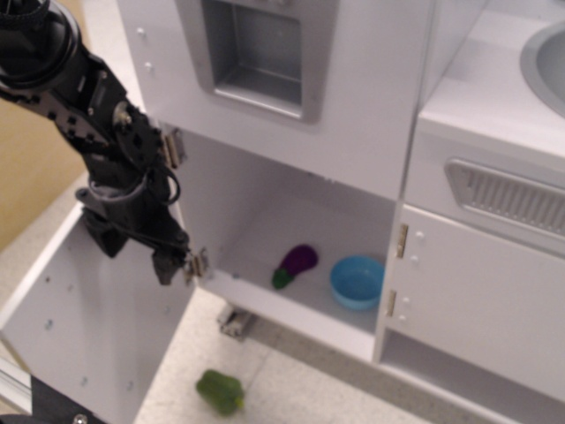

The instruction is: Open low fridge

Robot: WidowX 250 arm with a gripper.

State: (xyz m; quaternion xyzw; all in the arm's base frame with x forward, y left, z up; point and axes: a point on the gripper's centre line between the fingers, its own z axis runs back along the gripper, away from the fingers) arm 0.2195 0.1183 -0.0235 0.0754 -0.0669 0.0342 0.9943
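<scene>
The low fridge [291,221] is a white compartment below the grey dispenser panel. Its door [88,327] is swung wide open to the left, and I see its inner face with small screw holes. Its handle is hidden. Inside lie a purple eggplant [297,263] and a blue bowl [357,283]. My black gripper [168,265] hangs in front of the door's inner face, just left of the hinge edge. Its fingers point down and are wide open with nothing between them.
A green pepper [220,391] lies on the speckled floor below the fridge. A white cabinet door with brass hinges [477,305] is to the right, under a grey vent panel [508,194]. A wooden panel [35,150] stands far left.
</scene>
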